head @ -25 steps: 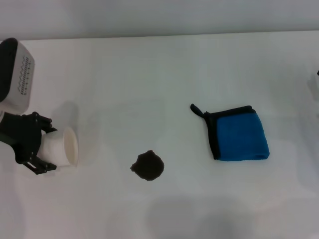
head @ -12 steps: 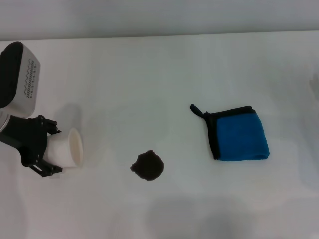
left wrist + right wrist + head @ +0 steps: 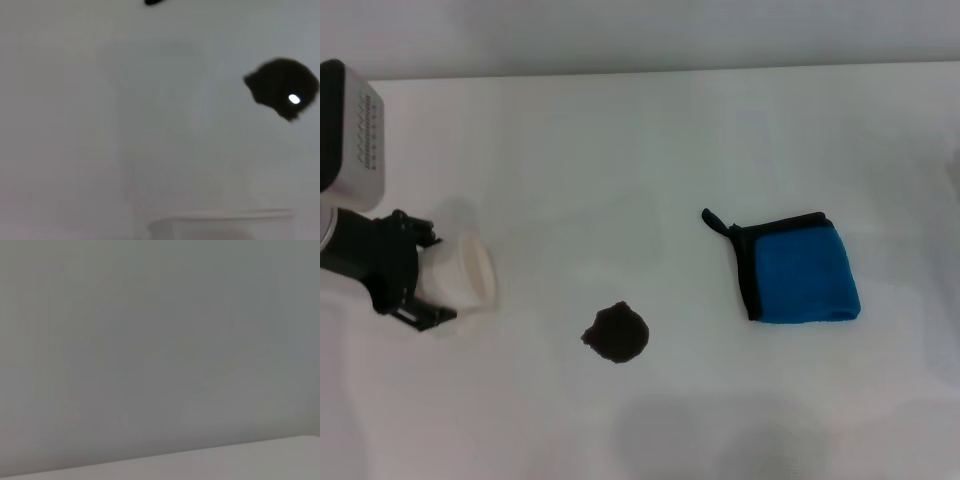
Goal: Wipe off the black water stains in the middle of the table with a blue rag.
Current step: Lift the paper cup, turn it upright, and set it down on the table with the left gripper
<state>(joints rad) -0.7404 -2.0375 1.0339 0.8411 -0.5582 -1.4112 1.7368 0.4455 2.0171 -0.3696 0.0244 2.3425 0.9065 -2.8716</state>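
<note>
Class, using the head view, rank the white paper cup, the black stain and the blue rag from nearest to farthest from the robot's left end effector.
1. White paper cup: held in the left end effector, at the table's left.
2. Black stain: mid-table, right of the cup.
3. Blue rag: farthest, on the right side.

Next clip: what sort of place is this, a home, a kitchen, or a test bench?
Most likely a staged test bench, not a home: a bare white table holding only a blue rag, one dark stain and a white paper cup gripped sideways by the left claw. The background is a blank wall.
</note>
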